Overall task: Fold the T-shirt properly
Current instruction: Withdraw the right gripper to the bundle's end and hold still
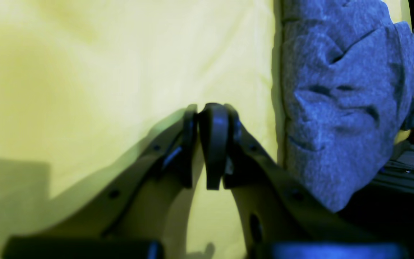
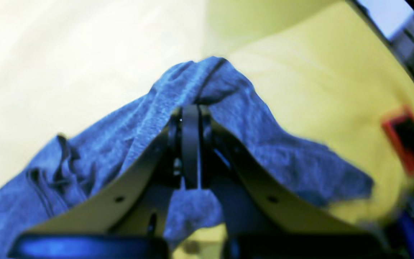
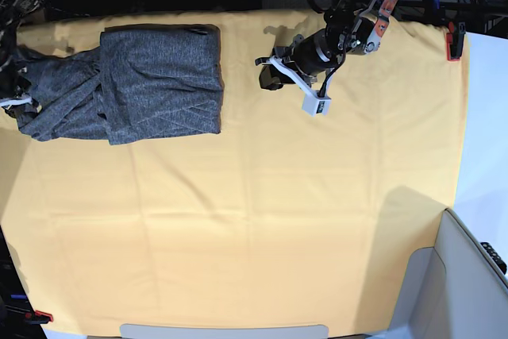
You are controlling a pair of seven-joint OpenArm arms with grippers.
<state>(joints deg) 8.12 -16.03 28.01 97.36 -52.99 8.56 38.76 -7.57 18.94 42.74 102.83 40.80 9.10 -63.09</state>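
One T-shirt (image 3: 135, 85) on yellow cloth (image 3: 262, 220)

Table is fully draped in a plain yellow cloth (image 3: 254, 220), lightly creased, held by red clamps (image 3: 454, 41) at the far right edge and another at the near left corner. On the cloth, far left: the T-shirt (image 3: 159, 85), charcoal grey, partly folded into a rough rectangle, with a bunched part trailing to the table's left edge. Rest of the cloth bare.
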